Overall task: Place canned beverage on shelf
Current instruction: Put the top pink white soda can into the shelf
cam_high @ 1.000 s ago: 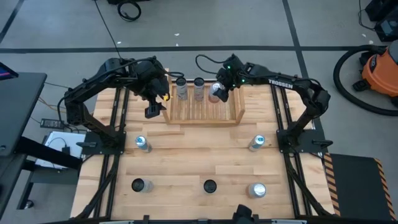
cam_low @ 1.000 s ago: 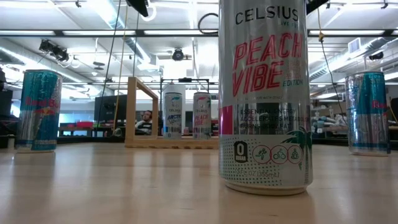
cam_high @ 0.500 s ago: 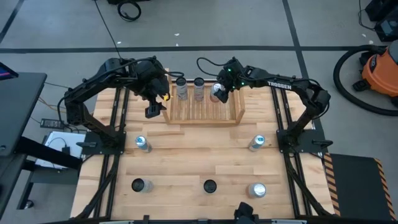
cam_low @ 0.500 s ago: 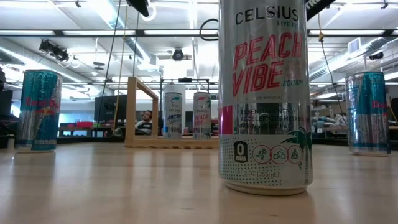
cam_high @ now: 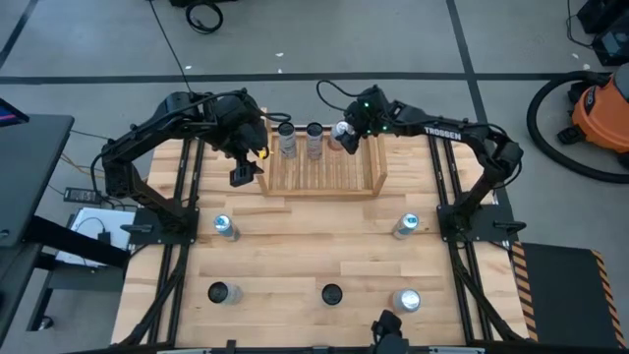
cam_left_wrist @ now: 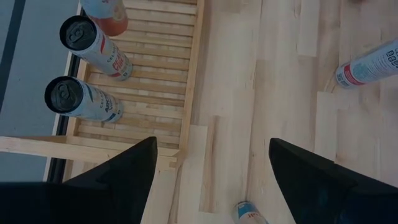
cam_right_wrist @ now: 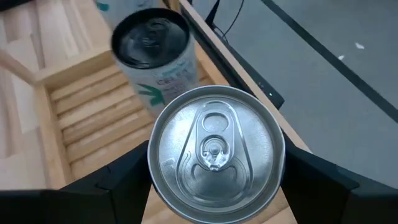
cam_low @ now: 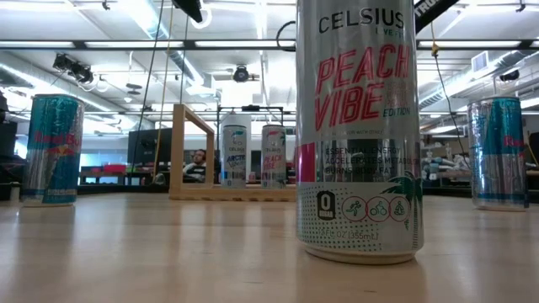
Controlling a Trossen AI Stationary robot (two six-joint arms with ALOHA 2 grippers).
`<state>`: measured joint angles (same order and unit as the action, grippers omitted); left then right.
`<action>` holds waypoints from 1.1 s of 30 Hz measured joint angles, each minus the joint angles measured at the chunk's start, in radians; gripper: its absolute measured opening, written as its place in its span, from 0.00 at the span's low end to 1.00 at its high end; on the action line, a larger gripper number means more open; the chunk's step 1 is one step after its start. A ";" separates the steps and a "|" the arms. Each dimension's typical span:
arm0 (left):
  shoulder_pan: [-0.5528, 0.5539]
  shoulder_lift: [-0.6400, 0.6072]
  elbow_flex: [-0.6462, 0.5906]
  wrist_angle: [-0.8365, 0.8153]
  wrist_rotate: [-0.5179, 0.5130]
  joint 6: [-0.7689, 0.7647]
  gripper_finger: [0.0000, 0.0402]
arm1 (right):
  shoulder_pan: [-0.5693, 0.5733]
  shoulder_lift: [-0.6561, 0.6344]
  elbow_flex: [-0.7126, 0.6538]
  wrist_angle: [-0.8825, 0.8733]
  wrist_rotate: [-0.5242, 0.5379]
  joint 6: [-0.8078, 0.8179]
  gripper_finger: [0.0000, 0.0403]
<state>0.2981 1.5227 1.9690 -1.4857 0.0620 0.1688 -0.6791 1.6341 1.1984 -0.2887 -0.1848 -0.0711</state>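
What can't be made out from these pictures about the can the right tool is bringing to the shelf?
- Label of the held can: right wrist view shows only its top.
- Whether that can touches the shelf slats: high view, right tool covers it; low view, the near Celsius can blocks it.

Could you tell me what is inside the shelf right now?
Two cans stand upright at the back of the shelf. The right gripper holds a third can beside them; whether it touches the slats is hidden.
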 joint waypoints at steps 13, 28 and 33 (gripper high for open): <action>0.000 0.000 0.000 0.002 0.000 0.000 0.78 | -0.029 0.062 0.003 -0.015 -0.066 0.015 0.77; 0.000 0.000 0.000 0.014 0.000 0.002 0.78 | -0.014 0.066 0.002 -0.036 -0.018 -0.058 0.77; 0.000 0.000 0.000 0.014 0.000 0.001 0.78 | -0.005 0.066 0.002 -0.027 -0.016 -0.087 0.77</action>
<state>0.2979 1.5230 1.9690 -1.4712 0.0620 0.1694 -0.6841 1.7000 1.2007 -0.3154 -0.2013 -0.1583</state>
